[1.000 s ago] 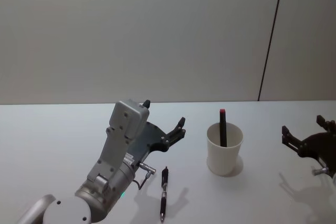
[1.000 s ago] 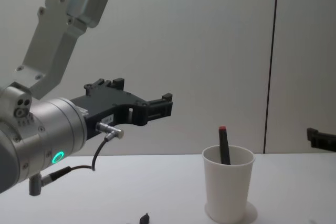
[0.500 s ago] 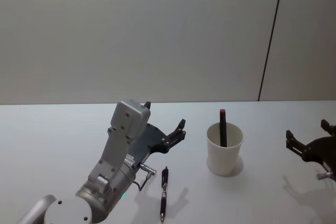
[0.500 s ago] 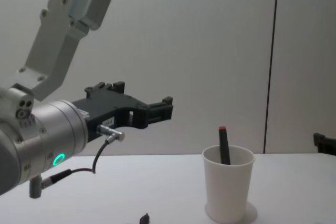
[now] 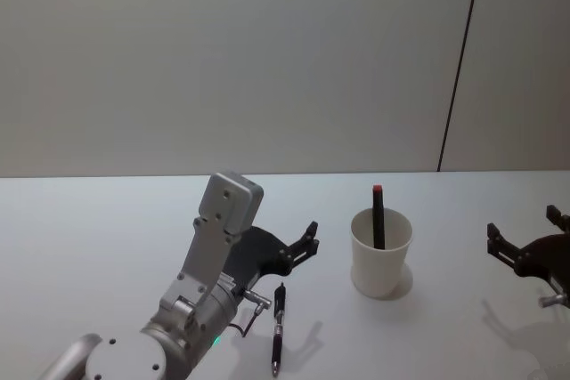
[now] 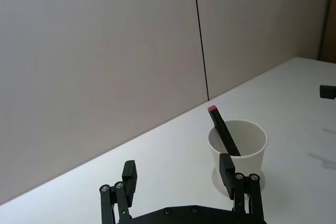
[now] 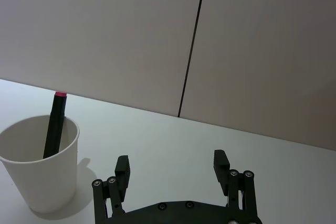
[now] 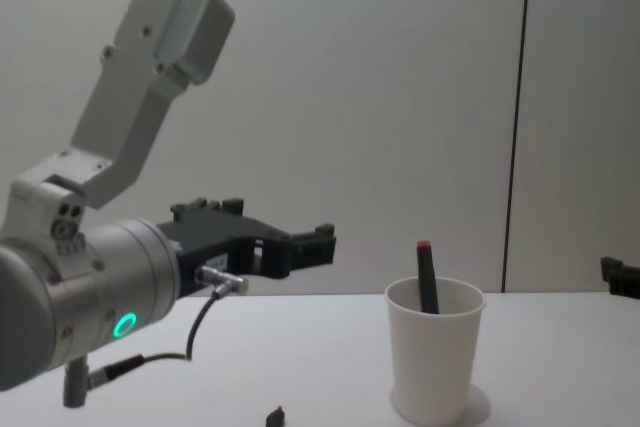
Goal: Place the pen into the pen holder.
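A dark pen lies on the white table, its end just showing low in the chest view. The pen holder, a white paper cup, stands to the pen's right and holds a black pen with a red tip. My left gripper hangs open and empty above the table, just behind the lying pen and left of the cup. At the table's right edge my right gripper is open and empty.
The white table meets a plain grey wall with a dark vertical seam. My left arm's large grey links rise over the near left part of the table.
My left gripper has dropped lower toward the table, closer to the lying pen. The right gripper drew back to the right edge and has since held still.
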